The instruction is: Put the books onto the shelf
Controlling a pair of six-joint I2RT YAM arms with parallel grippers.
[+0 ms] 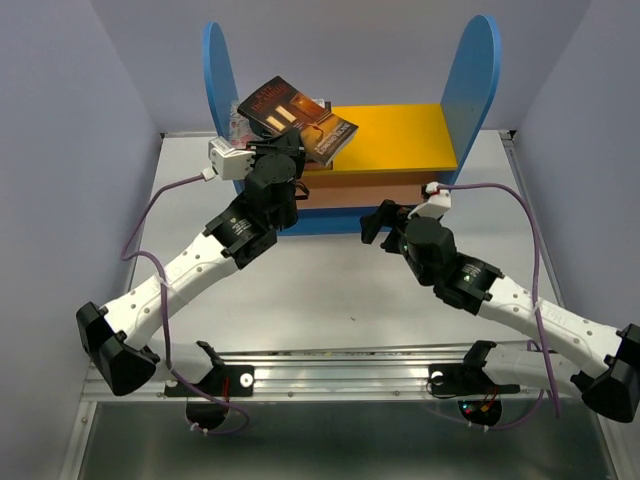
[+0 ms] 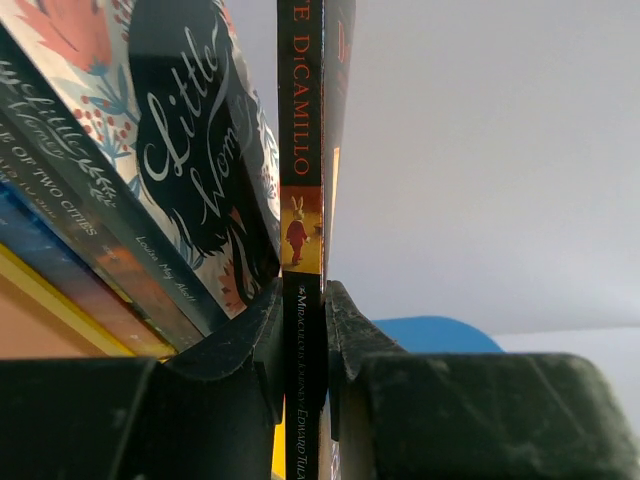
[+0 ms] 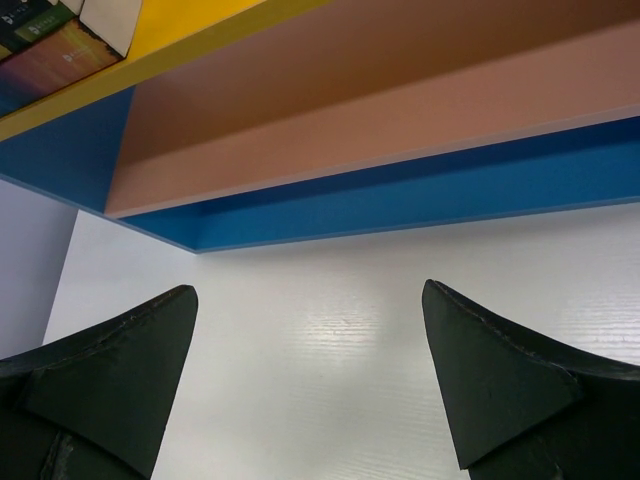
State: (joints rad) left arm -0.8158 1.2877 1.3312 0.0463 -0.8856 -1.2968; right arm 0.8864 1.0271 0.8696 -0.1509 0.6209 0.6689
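Blue-sided wooden shelf, round-topped panels and a yellow top board, stands at the far edge of our white worktop. Our left arm reaches up to its left end, left hand clenched on a thin dark paperback, held tilted over the yellow board beside leaning books. Our right arm lies low, right hand spread wide, grasping nothing, before the shelf's blue base.

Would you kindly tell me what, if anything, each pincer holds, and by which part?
The left pincer clamps a dark paperback across its covers at the spine edge; the right pincer stands open, holding nothing.
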